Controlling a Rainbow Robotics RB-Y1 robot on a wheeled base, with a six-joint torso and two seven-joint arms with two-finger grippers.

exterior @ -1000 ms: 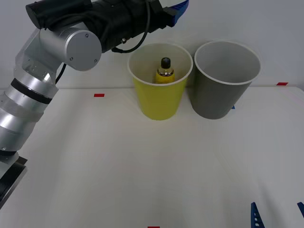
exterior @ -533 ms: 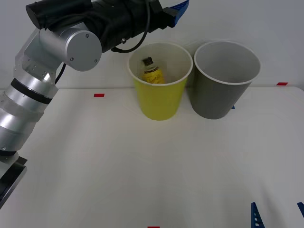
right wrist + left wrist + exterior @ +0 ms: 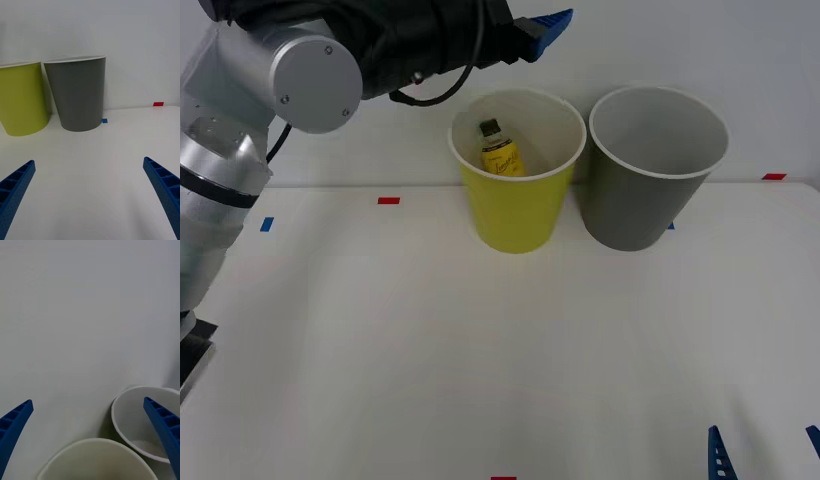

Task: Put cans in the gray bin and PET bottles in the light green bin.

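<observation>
Your left gripper [image 3: 90, 444] is wide open, holding nothing, up high | just below it: the light green bin [image 3: 517, 205] with the bottle [image 3: 499, 152] leaning inside | beside that: the gray bin [image 3: 650, 190] | your right gripper [image 3: 88, 197] is open too, low over the table [image 3: 480, 350].

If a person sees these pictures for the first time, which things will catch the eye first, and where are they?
Two tall bins stand side by side at the table's far edge: the light green bin on the left and the gray bin on the right. A small PET bottle with a yellow label leans inside the green one. Above it hangs the left gripper, its blue jaws open and empty.
</observation>
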